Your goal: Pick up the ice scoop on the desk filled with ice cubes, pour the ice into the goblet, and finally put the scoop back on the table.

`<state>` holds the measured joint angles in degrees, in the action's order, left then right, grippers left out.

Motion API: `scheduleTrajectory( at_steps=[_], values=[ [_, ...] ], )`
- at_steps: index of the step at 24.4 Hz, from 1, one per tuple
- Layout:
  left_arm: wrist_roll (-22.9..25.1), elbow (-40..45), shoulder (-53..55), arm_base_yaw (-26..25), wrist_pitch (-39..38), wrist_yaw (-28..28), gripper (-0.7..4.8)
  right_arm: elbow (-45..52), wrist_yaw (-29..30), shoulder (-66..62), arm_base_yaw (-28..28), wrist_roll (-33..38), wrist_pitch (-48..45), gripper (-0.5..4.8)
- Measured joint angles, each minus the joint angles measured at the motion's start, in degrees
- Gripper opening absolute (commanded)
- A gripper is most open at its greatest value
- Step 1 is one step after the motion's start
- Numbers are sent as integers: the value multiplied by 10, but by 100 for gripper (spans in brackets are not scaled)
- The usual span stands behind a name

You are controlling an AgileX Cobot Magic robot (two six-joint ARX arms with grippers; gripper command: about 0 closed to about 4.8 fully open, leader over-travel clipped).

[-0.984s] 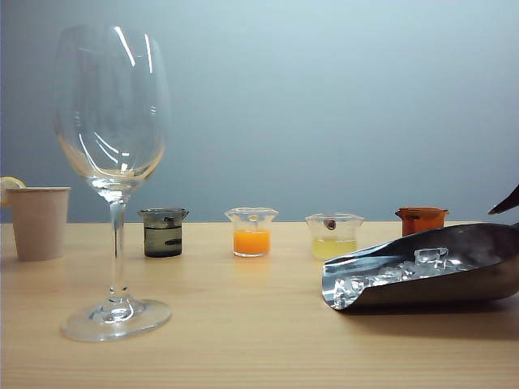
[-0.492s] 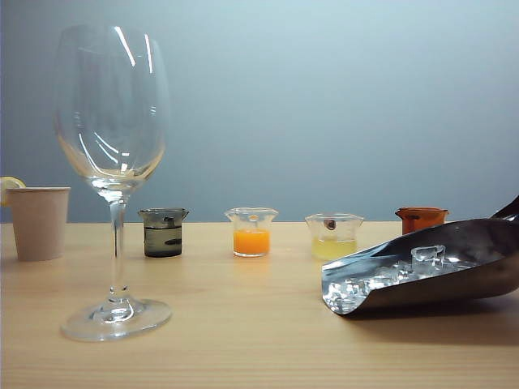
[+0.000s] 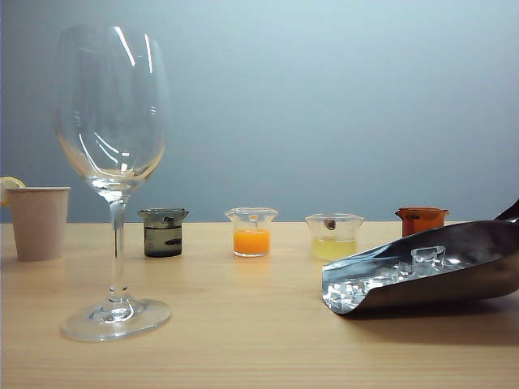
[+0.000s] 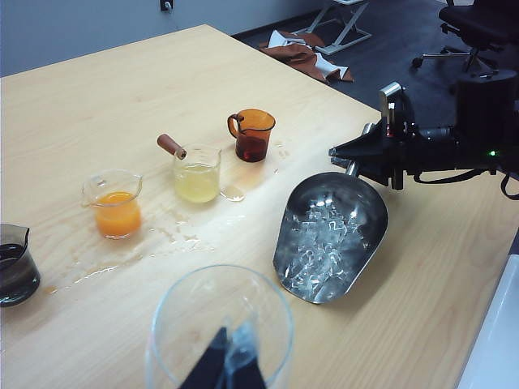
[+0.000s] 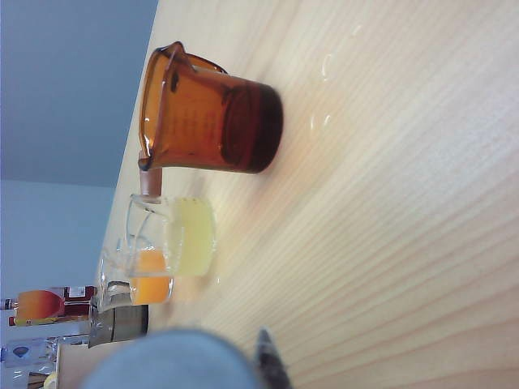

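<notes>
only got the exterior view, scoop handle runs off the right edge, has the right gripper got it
observer: Yes. The left wrist view shows the right gripper closed on the handle of the ice scoop.
operator: wheres the left gripper, cant see it at all
observer: The left gripper hangs just over the goblet, near its rim. Its jaws are closed.
operator: table dry near the beakers
observer: No. A puddle lies on the table beside the yellow beaker.
</notes>
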<state>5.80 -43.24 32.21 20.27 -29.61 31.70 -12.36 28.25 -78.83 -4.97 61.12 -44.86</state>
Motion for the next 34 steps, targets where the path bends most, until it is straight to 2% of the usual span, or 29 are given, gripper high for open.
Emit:
scheduleTrajectory(
  at_steps=[25,34],
  values=[
    [0,0,0,0,0,0,-5,1,23,0,0,30,8,-2],
    [0,0,0,0,0,0,-5,1,34,0,0,80,-8,-2]
  ],
)
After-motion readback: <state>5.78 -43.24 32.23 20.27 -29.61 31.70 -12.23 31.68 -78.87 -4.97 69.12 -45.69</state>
